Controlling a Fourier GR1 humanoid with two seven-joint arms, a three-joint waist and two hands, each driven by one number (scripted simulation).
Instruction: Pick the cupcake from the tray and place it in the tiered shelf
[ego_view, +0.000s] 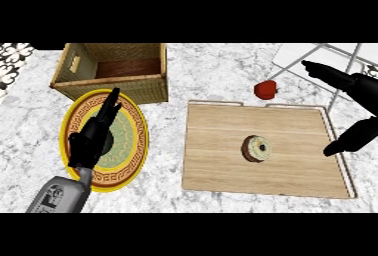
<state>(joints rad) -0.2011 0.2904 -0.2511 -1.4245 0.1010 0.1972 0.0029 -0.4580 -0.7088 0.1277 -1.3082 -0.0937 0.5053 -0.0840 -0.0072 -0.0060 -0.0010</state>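
- in the middle right of the frame lies a light wooden tray (221, 150) with a pale raised rim, flat on the marble counter (214, 70).
- near the centre of the tray sits the cupcake (258, 149), a small round brown thing with a paler top, alone on the wood and touched by neither hand.
- at the right edge of the frame the right hand (353, 95) hangs above the tray's right rim, spread wide: straight fingers point toward the upper left and the thumb points down at the lower left, with nothing between them.
- in the upper right corner stands the tiered shelf (325, 55), a white board with thin grey legs, partly behind the right hand.
- just beyond the tray's top edge lies a small red object (266, 89), apart from the tray.
- at the left of the frame the left hand (92, 137) rests over a round yellow-rimmed plate (136, 125), fingers straight and close together, pointing up the frame, holding nothing.
- in the upper left stands an open woven basket (111, 85), its near wall just beside the plate's top.
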